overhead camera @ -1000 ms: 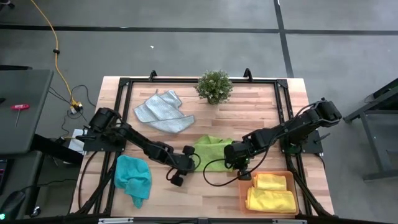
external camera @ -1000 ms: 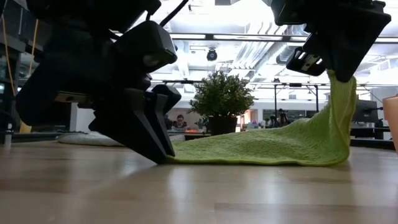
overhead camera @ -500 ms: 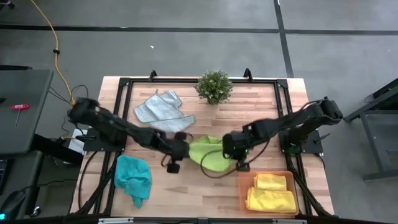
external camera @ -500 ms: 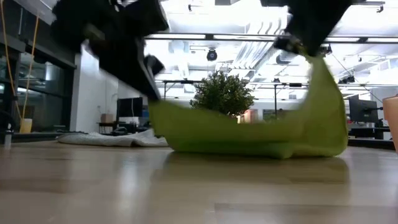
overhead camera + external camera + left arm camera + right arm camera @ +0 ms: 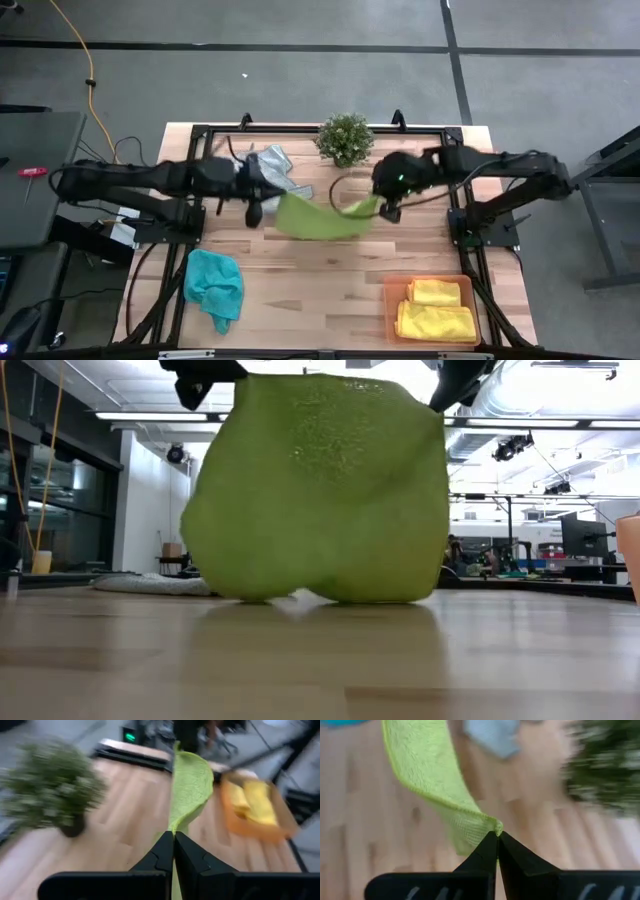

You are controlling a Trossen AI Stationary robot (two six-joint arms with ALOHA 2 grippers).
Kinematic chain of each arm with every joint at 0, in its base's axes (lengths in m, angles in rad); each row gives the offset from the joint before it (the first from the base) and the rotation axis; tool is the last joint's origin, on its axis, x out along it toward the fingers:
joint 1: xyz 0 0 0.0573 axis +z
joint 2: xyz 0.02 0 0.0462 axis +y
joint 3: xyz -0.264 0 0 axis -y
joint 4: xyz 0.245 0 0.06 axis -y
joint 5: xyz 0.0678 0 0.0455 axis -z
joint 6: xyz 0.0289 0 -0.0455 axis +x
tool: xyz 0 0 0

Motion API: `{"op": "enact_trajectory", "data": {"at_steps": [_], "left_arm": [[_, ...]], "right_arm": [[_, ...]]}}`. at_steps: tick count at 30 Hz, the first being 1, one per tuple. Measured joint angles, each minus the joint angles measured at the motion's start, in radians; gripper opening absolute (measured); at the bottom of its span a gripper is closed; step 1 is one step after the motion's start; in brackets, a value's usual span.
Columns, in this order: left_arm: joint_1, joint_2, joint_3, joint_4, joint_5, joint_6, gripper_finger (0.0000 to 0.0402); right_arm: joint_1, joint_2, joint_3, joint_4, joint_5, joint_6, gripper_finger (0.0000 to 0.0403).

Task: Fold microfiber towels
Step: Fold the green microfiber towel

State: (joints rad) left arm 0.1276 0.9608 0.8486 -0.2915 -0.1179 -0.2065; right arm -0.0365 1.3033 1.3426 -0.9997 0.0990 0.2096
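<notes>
The lime green towel (image 5: 318,217) hangs stretched between my two grippers above the table's middle; in the low view (image 5: 320,490) it hangs like a curtain, its lower edge at the tabletop. My left gripper (image 5: 262,205) is shut on its left corner, my right gripper (image 5: 385,207) shut on its right corner. A light grey towel (image 5: 270,165) lies at the far left, partly under my left arm. A teal towel (image 5: 213,285) lies near left. Two yellow towels (image 5: 435,310) lie in the orange tray. My left gripper pinches a corner of the lime towel (image 5: 173,829) between its two shut fingers. The towel runs away from the fingers toward my right gripper. My right gripper pinches the opposite corner at its hemmed edge (image 5: 492,826) between its two shut fingers. The towel hangs below both.
A small potted plant (image 5: 345,138) stands at the far middle, just behind the towel. The orange tray (image 5: 388,310) sits at the near right corner. Black frame rails (image 5: 200,135) run along the table's edges.
Both grippers have risen and gone toward the table's far edge, carrying the lime towel. It lay mostly flat on the table with its right corner raised; now it is lifted and hangs spread between them, its lower edge at the tabletop.
</notes>
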Motion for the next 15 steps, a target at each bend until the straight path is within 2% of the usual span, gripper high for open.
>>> {"op": "enact_trajectory", "data": {"at_steps": [4,8,15], "left_arm": [[0.101,-0.013,0.008,-0.010,0.010,0.018,0.0000],[0.192,0.013,0.060,-0.057,0.028,0.126,0.0000],[0.249,0.026,0.241,-0.252,0.029,0.283,0.0000]], "right_arm": [[-0.089,-0.043,0.000,-0.001,0.032,-0.029,0.0000],[-0.160,-0.068,0.000,0.001,0.033,-0.077,0.0000],[-0.159,-0.093,0.000,0.003,0.031,-0.077,0.0000]]}}
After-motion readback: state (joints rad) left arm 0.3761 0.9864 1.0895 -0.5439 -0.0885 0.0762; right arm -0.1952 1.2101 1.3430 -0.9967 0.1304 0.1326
